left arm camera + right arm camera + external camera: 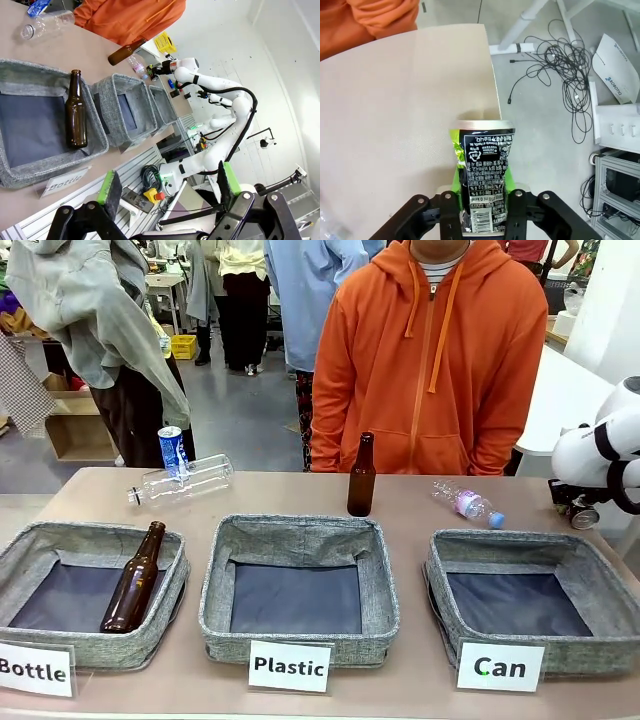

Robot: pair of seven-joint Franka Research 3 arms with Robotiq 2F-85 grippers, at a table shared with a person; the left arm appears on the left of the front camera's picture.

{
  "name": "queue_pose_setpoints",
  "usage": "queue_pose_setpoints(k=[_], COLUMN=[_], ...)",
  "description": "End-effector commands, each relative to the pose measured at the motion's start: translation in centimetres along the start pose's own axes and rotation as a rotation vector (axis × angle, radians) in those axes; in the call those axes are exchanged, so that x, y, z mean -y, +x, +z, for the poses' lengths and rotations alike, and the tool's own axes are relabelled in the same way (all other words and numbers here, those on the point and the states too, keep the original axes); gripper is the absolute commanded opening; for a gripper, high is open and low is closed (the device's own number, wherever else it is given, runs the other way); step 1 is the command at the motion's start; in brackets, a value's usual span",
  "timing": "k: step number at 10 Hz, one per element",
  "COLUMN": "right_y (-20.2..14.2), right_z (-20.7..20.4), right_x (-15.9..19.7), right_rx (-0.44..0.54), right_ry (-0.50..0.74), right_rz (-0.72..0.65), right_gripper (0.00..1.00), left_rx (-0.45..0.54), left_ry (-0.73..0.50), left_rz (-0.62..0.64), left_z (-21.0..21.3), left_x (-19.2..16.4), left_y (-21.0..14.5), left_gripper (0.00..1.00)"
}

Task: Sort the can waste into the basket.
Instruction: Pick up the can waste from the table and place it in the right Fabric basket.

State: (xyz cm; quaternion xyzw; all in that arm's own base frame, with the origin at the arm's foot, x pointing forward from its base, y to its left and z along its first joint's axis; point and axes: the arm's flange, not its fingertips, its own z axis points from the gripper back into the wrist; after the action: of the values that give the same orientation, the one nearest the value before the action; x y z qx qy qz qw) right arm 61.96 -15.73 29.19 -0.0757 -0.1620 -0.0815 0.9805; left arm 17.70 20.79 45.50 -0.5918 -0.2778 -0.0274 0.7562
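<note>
Front view: the blue-and-white can [172, 448], likely light and thin-walled, stands far left on the table [420, 502], well apart from the soft fabric Can basket [520, 538]; left wrist view: left fingers [107, 187] apart, empty; right wrist view: right fingers [456, 172] clamped mid-body on the dented, probably slick black can [485, 165] near the table's corner.

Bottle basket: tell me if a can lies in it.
No, the Bottle basket holds a brown glass bottle, no can.

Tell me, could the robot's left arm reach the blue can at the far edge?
Probably yes: the left gripper is open and empty, and the blue can stands at the left end of the table. The clear bottle lying just in front may crowd the grip.
</note>
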Motion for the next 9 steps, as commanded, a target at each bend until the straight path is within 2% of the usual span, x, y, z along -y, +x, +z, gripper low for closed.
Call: queue_pose_setpoints(k=[1, 3, 4, 5, 7, 9], right_y=[0.5, 0.0, -0.9, -2.4, -6.1, -9.8], right_z=[-0.1, 1.3, 3.6, 7.2, 16.2, 22.4], right_x=[-0.6, -0.4, 0.1, 0.9, 2.6, 2.6], right_rx=[-0.012, 0.012, 0.046, 0.101, 0.279, 0.383], right_ry=[-0.02, -0.024, -0.026, -0.017, 0.039, 0.121], right_rz=[0.009, 0.014, 0.014, 0.025, 0.093, 0.265], right_gripper=[0.0, 0.0, 0.0, 0.0, 0.0, 0.0], left_rx=[0.013, 0.013, 0.013, 0.013, 0.013, 0.013], left_ry=[-0.021, -0.021, -0.021, -0.021, -0.021, -0.021], left_rz=[0.01, 0.01, 0.01, 0.01, 0.01, 0.01], left_z=[-0.2, -0.2, -0.2, -0.2, -0.2, -0.2], left_x=[0.5, 0.5, 0.5, 0.5, 0.5, 0.5], left_y=[0.1, 0.1, 0.1, 0.1, 0.1, 0.1], left_gripper=[1.0, 1.0, 1.0, 1.0, 1.0, 1.0])
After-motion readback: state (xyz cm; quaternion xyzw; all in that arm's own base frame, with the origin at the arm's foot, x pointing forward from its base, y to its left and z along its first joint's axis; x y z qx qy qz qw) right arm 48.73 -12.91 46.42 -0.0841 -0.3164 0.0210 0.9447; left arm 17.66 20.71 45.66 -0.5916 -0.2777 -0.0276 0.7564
